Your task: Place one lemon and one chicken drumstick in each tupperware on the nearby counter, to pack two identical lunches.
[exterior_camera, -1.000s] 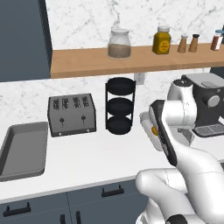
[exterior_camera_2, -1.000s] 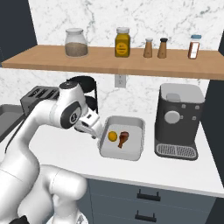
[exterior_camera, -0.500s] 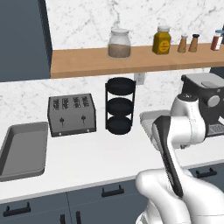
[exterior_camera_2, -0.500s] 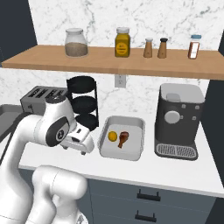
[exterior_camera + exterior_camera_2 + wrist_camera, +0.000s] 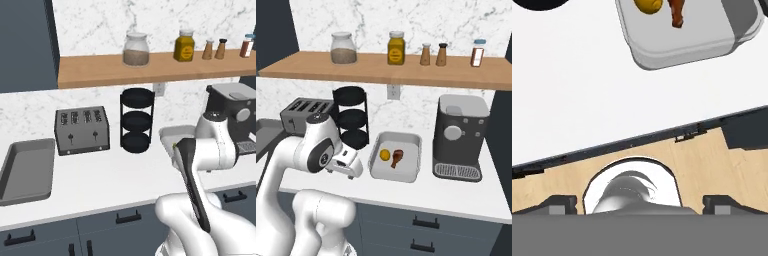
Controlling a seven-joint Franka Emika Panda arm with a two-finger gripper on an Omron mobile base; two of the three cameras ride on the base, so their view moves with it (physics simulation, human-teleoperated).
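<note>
One tupperware (image 5: 176,134) half behind arm.

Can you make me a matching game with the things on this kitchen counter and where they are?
Things:
1. lemon
2. toaster
3. glass jar
4. coffee machine

Places:
A. on the wooden shelf
B. at the right end of the counter
C. in the tupperware beside the chicken drumstick
D. left of the black tiered rack

Pairs: 1-C, 2-D, 3-A, 4-B

No readable text, labels or numbers anywhere
</note>
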